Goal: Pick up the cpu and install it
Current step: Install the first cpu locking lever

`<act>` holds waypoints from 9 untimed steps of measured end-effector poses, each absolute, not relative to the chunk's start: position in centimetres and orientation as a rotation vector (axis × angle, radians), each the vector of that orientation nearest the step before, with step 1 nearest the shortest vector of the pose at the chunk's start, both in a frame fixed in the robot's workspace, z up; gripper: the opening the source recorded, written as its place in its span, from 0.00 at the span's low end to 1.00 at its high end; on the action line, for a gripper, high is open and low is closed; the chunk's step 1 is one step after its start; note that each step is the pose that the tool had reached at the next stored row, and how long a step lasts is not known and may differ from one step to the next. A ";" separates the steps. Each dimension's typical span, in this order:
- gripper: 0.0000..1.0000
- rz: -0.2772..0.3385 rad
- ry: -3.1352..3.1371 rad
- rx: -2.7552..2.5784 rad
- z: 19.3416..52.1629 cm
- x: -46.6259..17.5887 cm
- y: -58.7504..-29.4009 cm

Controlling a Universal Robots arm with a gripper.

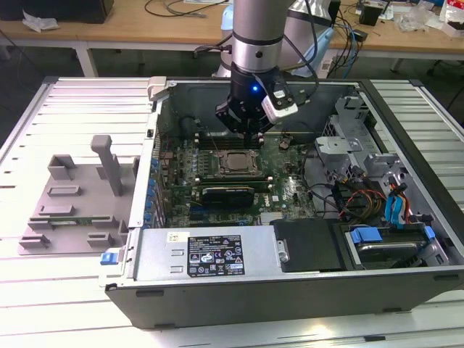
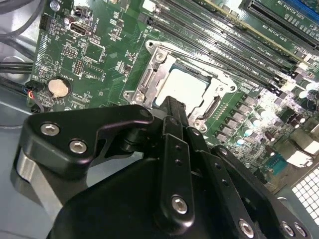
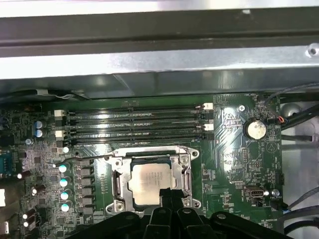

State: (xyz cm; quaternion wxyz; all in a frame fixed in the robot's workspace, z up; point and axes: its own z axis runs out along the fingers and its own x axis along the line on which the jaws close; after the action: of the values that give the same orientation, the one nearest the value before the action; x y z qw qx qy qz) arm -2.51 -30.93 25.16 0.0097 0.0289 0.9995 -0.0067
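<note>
- Plainly, the cpu point(image 3: 149, 181) is lying flat inside the metal socket frame point(image 3: 117, 185) on the green motherboard point(image 3: 234, 164), within the open computer case point(image 1: 217, 290), with its pale square top facing up.
- The gripper point(image 3: 167, 195) is hanging over the board, and the chip is lying directly below and just ahead of its tips. In both wrist views the black tips are overlapping the chip's near edge.
- The fingers point(image 2: 172, 117) are looking drawn together with nothing between them, so the claw is carrying nothing.
- Being square, the chip is offering no long axis. Its edges are running in line with the memory slots point(image 3: 134, 124) just beside the socket.
- In the exterior view the gripper is standing above the socket, apparently apart from the chip in height.
- The gripper's own black body is covering the near edge of the chip and of the socket frame in both wrist views, so whether the tips are touching the metal top is hard to tell.
- Whether the frame is clamping the chip or merely surrounding it is not coming out clearly. A thin wire lever point(image 3: 94, 158) is lying beside it.
- The grey tray point(image 1: 72, 210) is sitting outside the case toward the exterior view's left, well apart from the socket.
</note>
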 end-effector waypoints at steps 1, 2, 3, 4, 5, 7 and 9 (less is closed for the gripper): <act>0.11 -0.021 3.121 0.090 25.2 -2.5 -30.9; 0.11 -0.022 3.120 0.089 25.3 -2.6 -30.9; 0.11 -0.021 3.119 0.089 25.4 -2.6 -30.9; 0.11 -0.021 3.119 0.090 25.5 -2.6 -30.9; 0.11 -0.021 3.119 0.090 25.7 -2.6 -30.9; 0.11 -0.021 3.119 0.090 26.1 -2.6 -30.9; 0.11 -0.021 3.119 0.090 26.3 -2.6 -30.9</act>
State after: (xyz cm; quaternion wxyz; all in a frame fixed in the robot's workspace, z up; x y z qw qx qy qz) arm -2.59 -30.92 26.28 0.0107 0.0287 0.9995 -0.0067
